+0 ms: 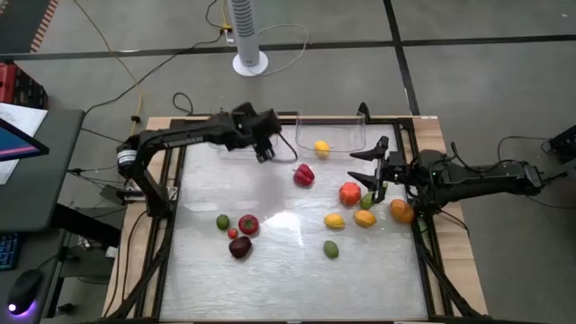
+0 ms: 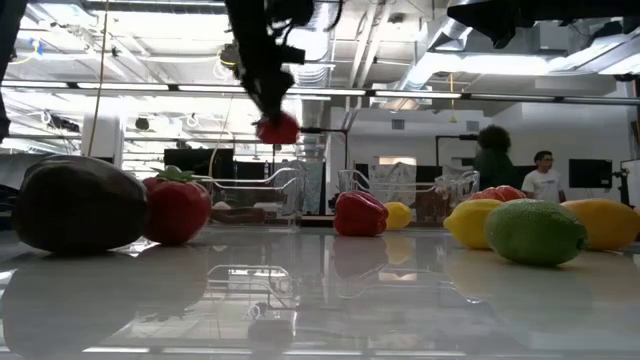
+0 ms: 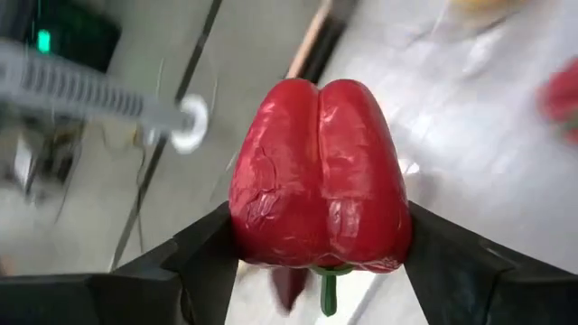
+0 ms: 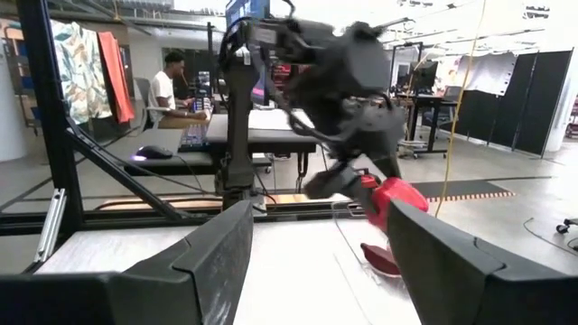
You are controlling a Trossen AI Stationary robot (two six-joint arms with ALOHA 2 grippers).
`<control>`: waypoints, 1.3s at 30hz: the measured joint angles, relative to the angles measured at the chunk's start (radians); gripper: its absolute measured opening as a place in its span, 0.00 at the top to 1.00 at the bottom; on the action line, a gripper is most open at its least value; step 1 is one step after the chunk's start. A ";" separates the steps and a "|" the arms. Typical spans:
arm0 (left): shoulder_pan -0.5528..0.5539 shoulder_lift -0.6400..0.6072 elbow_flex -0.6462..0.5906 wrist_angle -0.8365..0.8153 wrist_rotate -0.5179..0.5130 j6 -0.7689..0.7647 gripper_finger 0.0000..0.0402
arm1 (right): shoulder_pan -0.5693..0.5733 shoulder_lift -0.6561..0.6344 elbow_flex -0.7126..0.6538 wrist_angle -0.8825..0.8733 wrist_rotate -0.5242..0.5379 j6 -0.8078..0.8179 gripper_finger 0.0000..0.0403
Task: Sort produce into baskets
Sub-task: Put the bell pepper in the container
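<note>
My left gripper [image 1: 264,151] is opening around a red bell pepper [image 3: 318,176], still high above the table's far left part; the pepper also shows in the low view [image 2: 278,128]. My right gripper [image 1: 367,176] is open and empty, high at the right, near a red fruit [image 1: 349,193] and a green lime [image 1: 367,200]. A clear bin [image 1: 346,144] at the far edge holds a yellow lemon [image 1: 321,147]. A second clear bin [image 2: 258,190] stands to its left, below that pepper. More produce lies loose on the table. My left gripper has the red pepper by its two opposite sides [image 3: 242,236], near the stem end, between its two fingers [image 3: 203,257]. The green stem [image 3: 327,291] points back between the fingers. The fingers come from above, pointing down. The pepper hangs lifted clear of the table.
Loose on the table: a red pepper [image 1: 303,175], two yellow fruits [image 1: 334,220] [image 1: 364,218], an orange one [image 1: 401,211], a green one [image 1: 331,248]; at the left a lime [image 1: 222,221], a tomato [image 1: 248,225] and a dark eggplant [image 1: 239,247]. People sit in the room beyond.
</note>
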 joint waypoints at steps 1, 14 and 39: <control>0.024 0.000 0.000 -0.014 0.000 -0.002 0.34 | 0.000 0.000 0.000 0.001 0.000 0.000 0.30; 0.059 0.019 -0.002 0.147 0.323 0.083 0.07 | 0.000 0.000 0.000 0.007 0.000 -0.001 0.30; -0.193 0.422 0.100 0.370 0.413 0.384 0.07 | -0.005 0.000 0.000 0.007 0.000 0.000 0.30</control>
